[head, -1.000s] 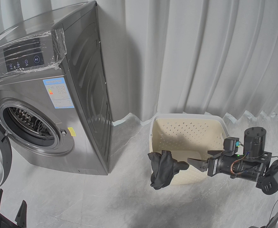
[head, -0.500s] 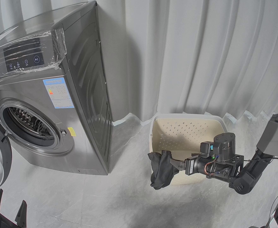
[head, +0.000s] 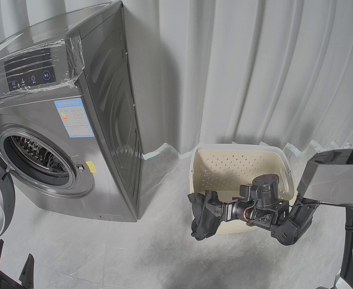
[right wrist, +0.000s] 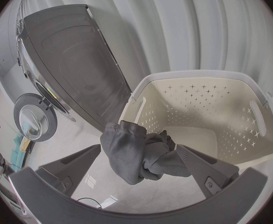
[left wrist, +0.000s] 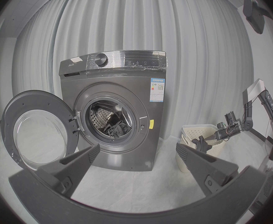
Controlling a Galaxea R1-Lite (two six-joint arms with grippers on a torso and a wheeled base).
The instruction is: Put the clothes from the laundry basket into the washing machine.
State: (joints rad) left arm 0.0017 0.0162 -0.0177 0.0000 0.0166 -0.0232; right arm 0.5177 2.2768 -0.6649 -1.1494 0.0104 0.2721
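Curtained corner: one garment (right wrist: 127, 159) between right gripper's (right wrist: 137, 148) spread fingers; left wrist view catches drum clothes (left wrist: 116, 129) beyond left gripper's (left wrist: 136, 148) parted fingers.

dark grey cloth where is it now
Head view, right of centre: the dark grey cloth hangs over the near-left corner of the cream perforated laundry basket, inside the open right gripper.

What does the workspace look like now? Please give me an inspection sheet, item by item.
Surface: grey tiled floor.
Job's things: washing machine, door open, dark clothes in drum; dark garment draped over laundry basket's near rim.
Clutter: small things far off on the floor, too small to name.
Grippers: right gripper open around the garment; left gripper open, low near the floor.
Cables: thin wires on right wrist.
Surroundings: white curtain behind.
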